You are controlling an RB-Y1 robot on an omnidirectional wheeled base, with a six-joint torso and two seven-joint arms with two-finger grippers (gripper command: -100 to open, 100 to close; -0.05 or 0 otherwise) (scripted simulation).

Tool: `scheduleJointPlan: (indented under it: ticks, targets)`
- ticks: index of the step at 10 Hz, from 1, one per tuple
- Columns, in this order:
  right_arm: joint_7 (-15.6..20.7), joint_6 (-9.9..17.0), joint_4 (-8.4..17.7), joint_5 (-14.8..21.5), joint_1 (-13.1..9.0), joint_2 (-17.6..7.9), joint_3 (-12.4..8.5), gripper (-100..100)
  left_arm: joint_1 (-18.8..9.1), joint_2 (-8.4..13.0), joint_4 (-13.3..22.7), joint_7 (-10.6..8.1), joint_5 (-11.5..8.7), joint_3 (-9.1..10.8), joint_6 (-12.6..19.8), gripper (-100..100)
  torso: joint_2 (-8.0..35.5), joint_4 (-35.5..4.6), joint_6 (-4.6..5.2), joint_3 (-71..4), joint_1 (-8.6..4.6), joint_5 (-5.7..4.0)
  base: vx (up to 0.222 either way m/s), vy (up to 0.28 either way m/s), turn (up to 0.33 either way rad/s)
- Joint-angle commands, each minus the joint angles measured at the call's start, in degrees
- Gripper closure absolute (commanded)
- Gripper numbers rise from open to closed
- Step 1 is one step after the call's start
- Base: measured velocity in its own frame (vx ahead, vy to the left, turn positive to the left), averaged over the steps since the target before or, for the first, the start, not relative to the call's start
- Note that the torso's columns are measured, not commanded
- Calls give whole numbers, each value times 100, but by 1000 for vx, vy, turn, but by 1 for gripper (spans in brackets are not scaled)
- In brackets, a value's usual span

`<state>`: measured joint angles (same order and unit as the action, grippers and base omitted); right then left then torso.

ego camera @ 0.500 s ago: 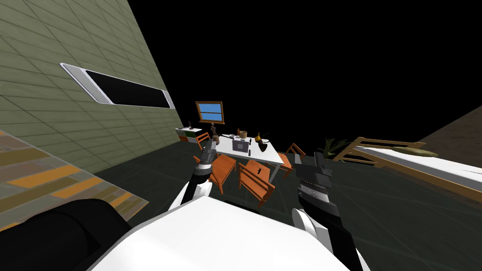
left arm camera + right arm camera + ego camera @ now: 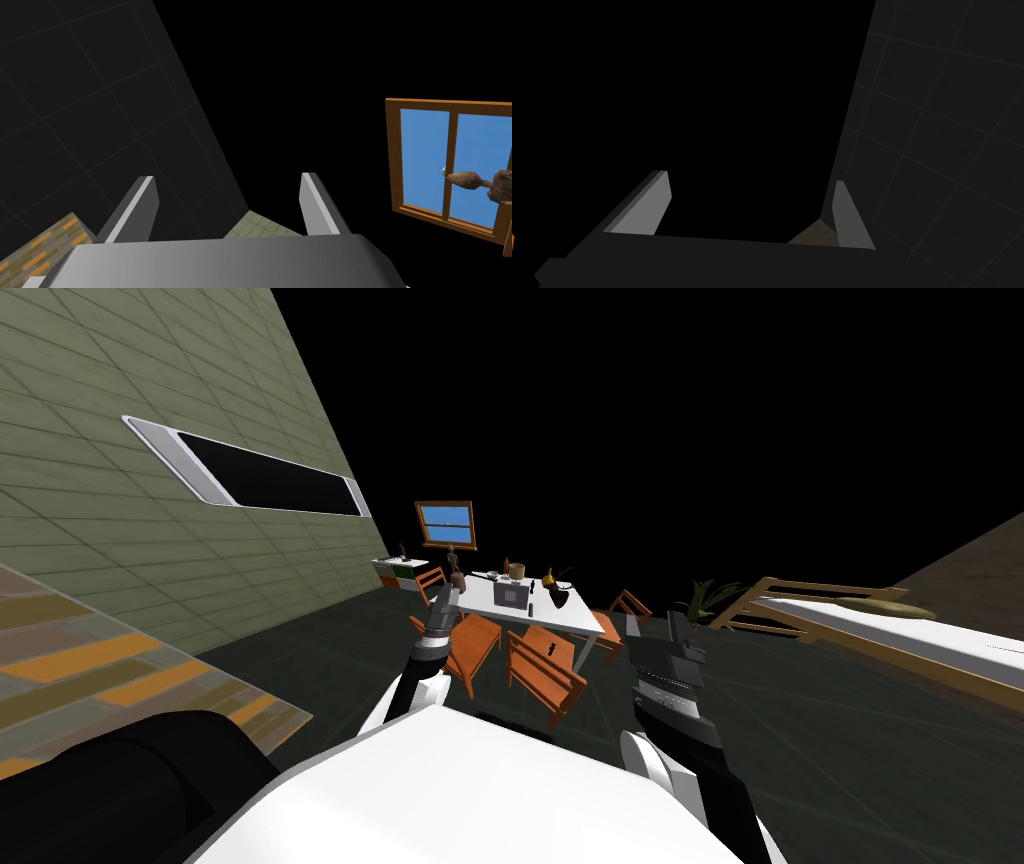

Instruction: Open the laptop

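Observation:
Far ahead stands a white table (image 2: 575, 621). On it sits a small grey boxy thing (image 2: 511, 595) that may be the laptop; I cannot tell whether its lid is up. My left gripper (image 2: 447, 591) is raised in front of me, well short of the table, and is open (image 2: 227, 200) with nothing between its fingers. My right gripper (image 2: 681, 628) is held up on the right. It is also open (image 2: 752, 200) and empty.
Orange chairs (image 2: 545, 670) stand around the table, with a pot (image 2: 517, 572) and dark vases (image 2: 558, 596) on top. A framed window (image 2: 447, 524), a low cabinet (image 2: 400, 571), a plant (image 2: 708, 598) and a bed (image 2: 900, 638) lie beyond. A green wall (image 2: 120, 538) runs along the left.
My head view has shifted slightly. Both arms keep their pose and the grippers stay open.

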<state>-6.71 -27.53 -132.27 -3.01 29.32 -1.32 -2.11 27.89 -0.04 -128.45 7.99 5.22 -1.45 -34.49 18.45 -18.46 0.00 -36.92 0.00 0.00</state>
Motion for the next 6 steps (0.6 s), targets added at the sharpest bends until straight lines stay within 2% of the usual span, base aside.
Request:
scheduleJointPlan:
  ticks: [1,4,5,6]
  targets:
    - [0,0,0,0,0,0,0,0,0,0,0,0,0,0,0,0,424,-423,0,-844,0,0,0,0,0]
    - [0,0,0,0,0,0,0,0,0,0,0,0,0,0,0,0,1693,-1692,0,-3381,0,0,0,0,0]
    - [0,0,-1,0,0,0,0,0,-67,168,89,42,7,76,27,-100,2116,-2114,0,-4227,0,0,-4,10,-69]
    - [0,0,2,0,0,0,0,0,-133,288,179,85,14,152,54,-100,2312,-2304,1,-4620,5,2,-24,22,-117]
